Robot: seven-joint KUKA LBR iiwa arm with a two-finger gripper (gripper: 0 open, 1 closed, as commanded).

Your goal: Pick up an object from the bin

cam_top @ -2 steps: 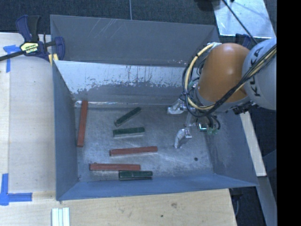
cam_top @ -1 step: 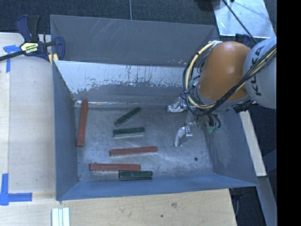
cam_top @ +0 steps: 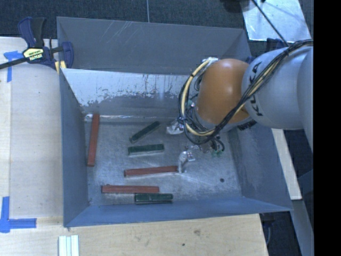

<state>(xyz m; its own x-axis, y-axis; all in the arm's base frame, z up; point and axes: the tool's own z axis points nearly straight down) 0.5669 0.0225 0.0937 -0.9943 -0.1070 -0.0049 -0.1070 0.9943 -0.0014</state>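
**A:** Below the orange wrist cover (cam_top: 221, 97), the gripper (cam_top: 184, 160) hangs low over the floor of the bin (cam_top: 160, 47), at the right-hand end of a red-brown bar (cam_top: 152, 170) lying crosswise near the middle.

**B:** Open or closed?

**A:** From here I cannot tell, since the tool is small and half shadowed by the wrist. Nothing is visibly held.

**B:** Neighbours?

**A:** Just above the bar lies a dark green bar (cam_top: 145, 149), with a tilted green bar (cam_top: 145, 131) beyond it. Toward the front wall lie a second red-brown bar (cam_top: 130, 189) and a front green bar (cam_top: 153, 198). A third red-brown bar (cam_top: 93, 140) lies along the left wall, well apart.

**B:** Likely failure?

**A:** In my judgement, a grasp taken at the bar's very tip. A long piece caught off-centre would probably swing down and slip free on lifting. A closure slightly to the right would miss it altogether, or only nudge it aside.
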